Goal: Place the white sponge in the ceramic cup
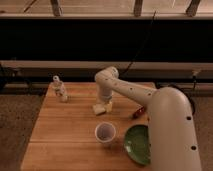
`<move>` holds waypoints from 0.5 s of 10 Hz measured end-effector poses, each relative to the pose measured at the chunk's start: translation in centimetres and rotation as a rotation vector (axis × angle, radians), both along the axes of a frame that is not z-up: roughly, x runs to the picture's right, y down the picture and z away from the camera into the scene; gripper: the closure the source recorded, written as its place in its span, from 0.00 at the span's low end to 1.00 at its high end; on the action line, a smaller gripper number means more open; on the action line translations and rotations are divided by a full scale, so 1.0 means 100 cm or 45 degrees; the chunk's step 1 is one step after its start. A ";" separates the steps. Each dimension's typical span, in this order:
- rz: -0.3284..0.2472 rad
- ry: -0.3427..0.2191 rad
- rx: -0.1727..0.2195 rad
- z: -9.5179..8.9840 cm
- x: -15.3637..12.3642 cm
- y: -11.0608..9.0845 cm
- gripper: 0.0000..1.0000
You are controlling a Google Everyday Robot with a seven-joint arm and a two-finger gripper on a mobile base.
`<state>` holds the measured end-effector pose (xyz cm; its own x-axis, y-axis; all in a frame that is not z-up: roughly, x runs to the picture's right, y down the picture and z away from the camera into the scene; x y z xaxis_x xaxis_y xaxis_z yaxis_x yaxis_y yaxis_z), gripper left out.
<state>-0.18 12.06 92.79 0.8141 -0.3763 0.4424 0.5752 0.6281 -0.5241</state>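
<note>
The white sponge [99,109] is a small off-white block on the wooden table [55,140], just beyond the ceramic cup. The ceramic cup [105,132] stands upright near the table's front, with a pale inside that looks empty. My gripper [106,103] is at the end of the white arm, which reaches down from the right. It sits right at the sponge's upper right edge, touching or nearly touching it. I cannot tell whether the sponge is resting on the table or held just above it.
A small white bottle [60,89] stands at the table's back left. A green round plate [139,144] lies right of the cup. A small red object [139,112] lies by my arm's body. A dark wall with rails runs behind the table.
</note>
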 end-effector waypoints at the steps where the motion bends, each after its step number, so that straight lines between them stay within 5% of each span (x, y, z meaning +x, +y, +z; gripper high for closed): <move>1: 0.001 0.002 0.000 0.000 0.001 -0.001 0.84; 2: -0.012 0.004 0.010 -0.005 0.000 -0.002 0.99; 5: -0.040 -0.006 0.100 -0.044 -0.006 -0.013 1.00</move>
